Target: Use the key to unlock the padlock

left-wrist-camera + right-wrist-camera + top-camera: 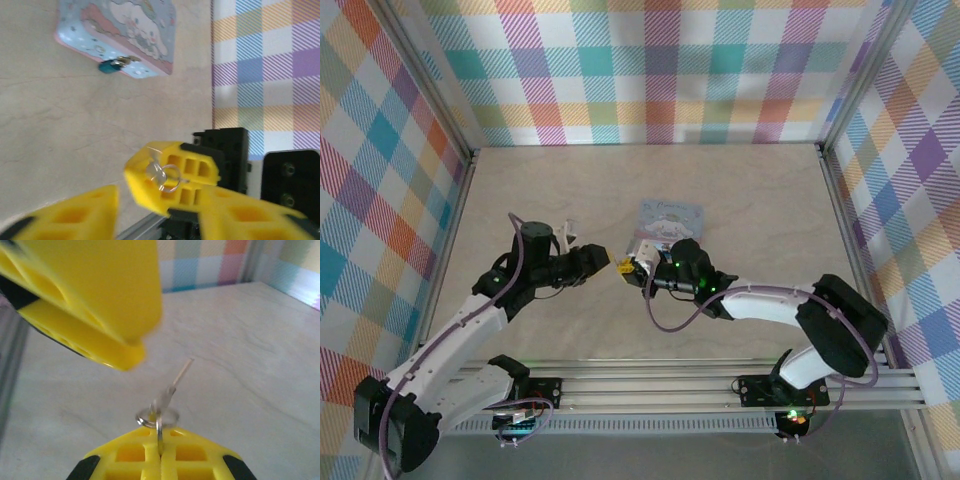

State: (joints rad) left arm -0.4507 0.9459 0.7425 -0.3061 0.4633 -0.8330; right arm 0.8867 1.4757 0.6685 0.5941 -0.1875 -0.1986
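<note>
Now, right gripper (pixel 159 435): fingers pressed fully together, pinching the ring (pixel 157 417) that carries the key (pixel 172 385).
Key: thin grey blade sticking out past the fingertips, tilted, free in the air above the table (pixel 750 200); it touches nothing but the ring.
Left gripper (pixel 604 264): fingers (pixel 75 215) partly open, holding nothing; its tips face the right gripper's tips, very close, and contact cannot be told through the blur.
Tin (pixel 670 218): pale blue, flat on the table; from above, both grippers meet just off its near left corner.
Padlock (pixel 106 66): small dark blue body hanging from the clasp on the tin's side wall, against that wall and low by the table.
Padlock to key: apart, with bare table between them in the left wrist view; the padlock lies on the tin's side, beyond the right gripper's tips.
</note>
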